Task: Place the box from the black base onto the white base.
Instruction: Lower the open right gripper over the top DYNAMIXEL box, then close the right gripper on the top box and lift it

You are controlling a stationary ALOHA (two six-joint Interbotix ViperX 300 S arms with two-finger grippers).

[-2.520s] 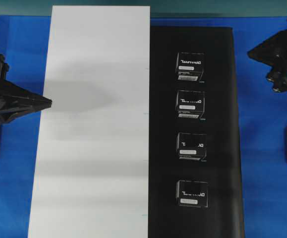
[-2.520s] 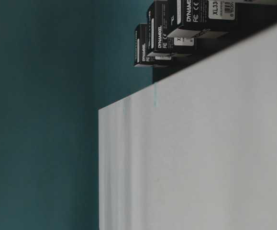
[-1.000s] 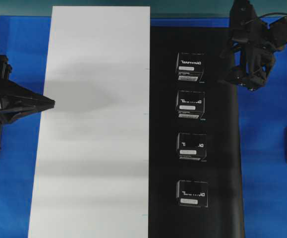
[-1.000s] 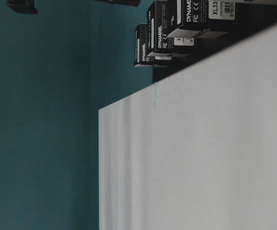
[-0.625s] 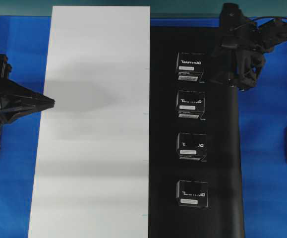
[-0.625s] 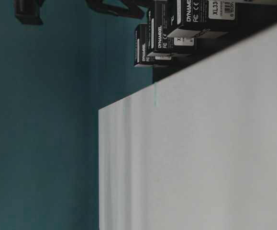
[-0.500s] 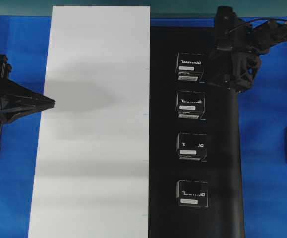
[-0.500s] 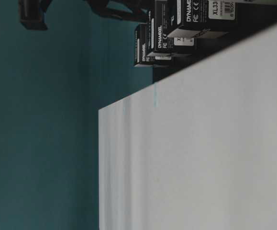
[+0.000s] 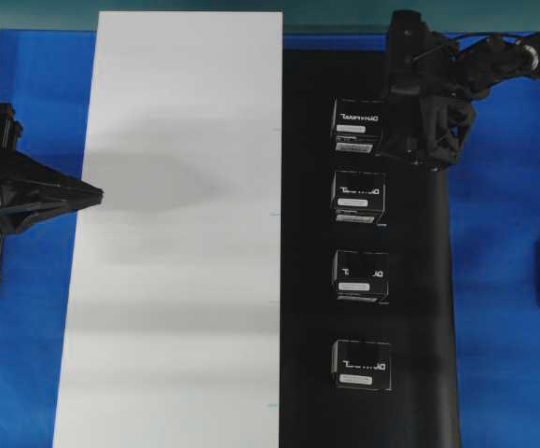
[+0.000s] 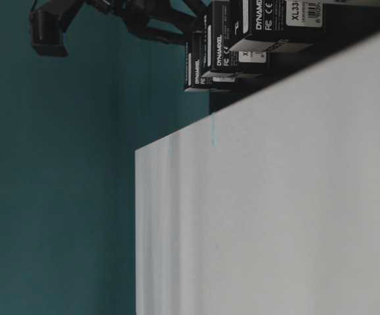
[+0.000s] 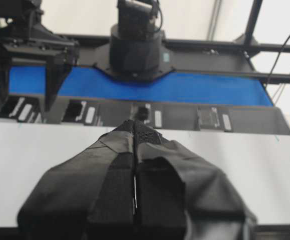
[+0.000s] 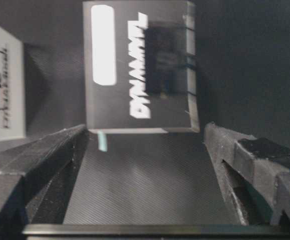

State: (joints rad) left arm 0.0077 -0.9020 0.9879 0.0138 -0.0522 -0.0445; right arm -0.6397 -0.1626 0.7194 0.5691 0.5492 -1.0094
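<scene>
1. Since earlier frames: right claw (image 9: 402,140) swung in from the tabletop (image 9: 503,280) edge over the black base (image 9: 419,308), now just beside the far box (image 9: 357,126).
2. Fingers spread wide, nothing between them; presumably pre-opened to straddle the carton.
3. Box upright on the black base, farthest of a row of four; in wrist view, ahead of the open fingers, roughly centred, not yet enclosed.
4. White base (image 9: 176,233) bare, adjoining the black sheet.
5. Left claw (image 11: 134,145) pressed together, parked at the white base's edge.
</scene>
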